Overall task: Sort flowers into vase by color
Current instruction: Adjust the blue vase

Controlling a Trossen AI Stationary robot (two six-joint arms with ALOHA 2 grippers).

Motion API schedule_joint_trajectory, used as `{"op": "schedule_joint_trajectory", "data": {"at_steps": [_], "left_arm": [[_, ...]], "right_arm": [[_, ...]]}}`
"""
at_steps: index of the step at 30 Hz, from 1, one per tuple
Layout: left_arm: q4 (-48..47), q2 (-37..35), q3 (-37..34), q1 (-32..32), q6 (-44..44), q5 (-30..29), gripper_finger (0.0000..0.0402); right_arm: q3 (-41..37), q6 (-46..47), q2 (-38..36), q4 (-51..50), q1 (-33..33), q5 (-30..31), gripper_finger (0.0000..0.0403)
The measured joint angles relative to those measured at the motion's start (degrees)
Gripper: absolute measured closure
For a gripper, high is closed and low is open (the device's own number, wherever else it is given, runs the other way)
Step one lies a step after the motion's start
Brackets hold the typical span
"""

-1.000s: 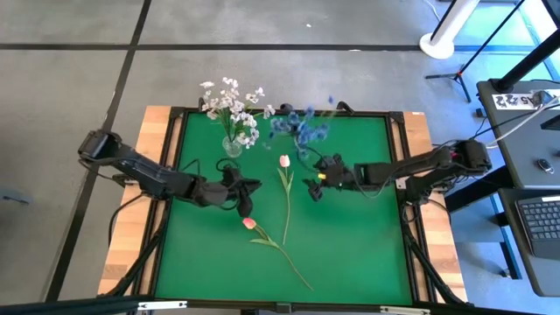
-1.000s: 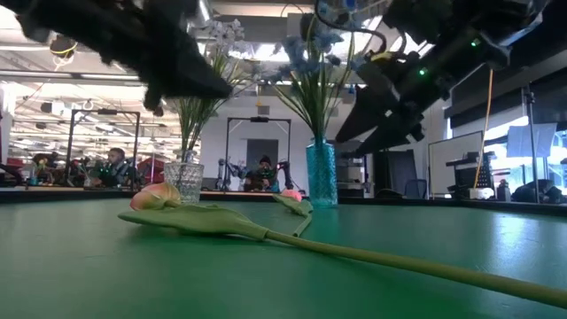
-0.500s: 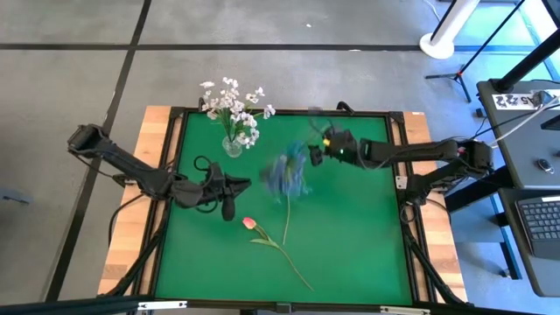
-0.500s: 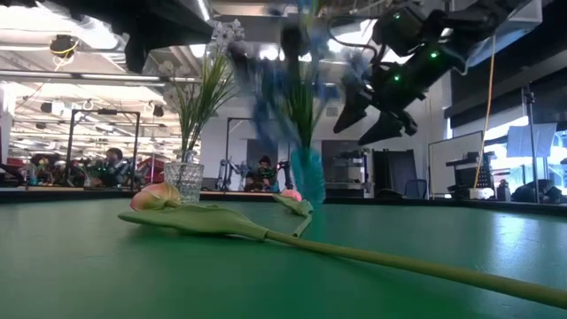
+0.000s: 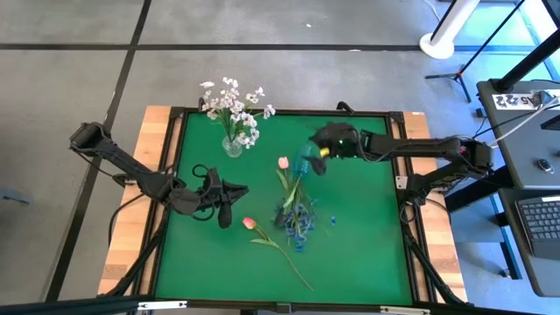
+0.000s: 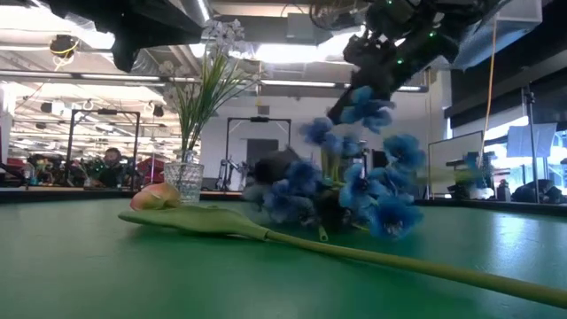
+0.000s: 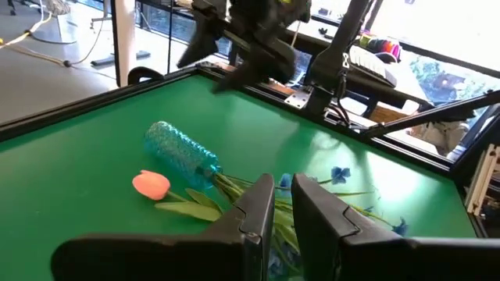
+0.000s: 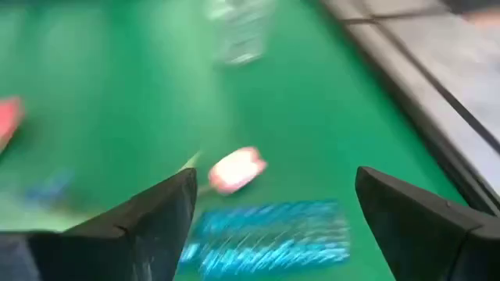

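Observation:
A blue glass vase (image 5: 301,164) lies tipped on its side on the green mat, mouth toward the near edge. Its blue-blossom sprays (image 5: 297,219) are spilled across the mat, with some loose blossoms scattered around them. One pink tulip (image 5: 283,163) lies beside the vase. A second pink tulip (image 5: 249,224) lies nearer, its long stem running toward the near edge. White sprays (image 5: 232,105) stand in a clear vase (image 5: 232,146). My right gripper (image 5: 317,150) hangs open over the vase's base (image 8: 266,234). My left gripper (image 5: 229,199) is shut, left of the spilled flowers (image 7: 340,173).
A black frame (image 5: 398,175) borders the mat, with wooden strips (image 5: 156,140) outside it. The clear vase stands near the far-left corner. Bare mat lies on the right half (image 5: 367,227) and along the near-left side (image 5: 192,262).
My right gripper has swung from the middle of the mat toward the far edge. The blue vase, upright a second ago, has tipped over and now lies on the mat, its blue flowers fallen toward the near side. My left gripper has drawn back slightly toward the left.

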Motion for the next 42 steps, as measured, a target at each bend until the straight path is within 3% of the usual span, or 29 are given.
{"op": "schedule_joint_trajectory", "data": {"at_steps": [2, 7, 18, 23, 31, 37, 42], "left_arm": [[-0.05, 0.00, 0.00, 0.00, 0.23, -0.01, 0.0357], [-0.11, 0.00, 0.00, 0.03, 1.05, 0.01, 0.0357], [-0.11, 0.00, 0.00, 1.05, 0.17, -0.02, 0.0357], [-0.09, 0.00, 0.00, 1.06, -0.13, -0.02, 0.0357], [0.02, 0.00, 0.00, 2.46, -1.01, 0.06, 0.0357], [-0.30, 0.00, 0.00, 2.78, -1.97, 0.50, 0.0357], [-1.61, 0.00, -0.02, 2.68, -3.12, 1.64, 0.0357]], "right_arm": [[0.74, -7.11, 0.00, -3.24, 1.19, -1.85, 0.0056], [1.18, -19.97, 0.02, -8.72, 2.39, -0.09, 0.0056], [1.23, -41.81, 3.55, -9.58, 3.04, 0.53, 0.0056], [1.44, -53.27, 7.63, -9.65, 5.13, 5.82, 0.0056], [10.69, -61.99, 16.71, -14.17, 5.76, 8.46, 0.0095], [20.01, -63.18, 24.62, -25.06, 5.76, 9.92, 0.0135], [22.59, -64.20, 29.30, -25.89, 5.78, 10.47, 0.0142]]}}
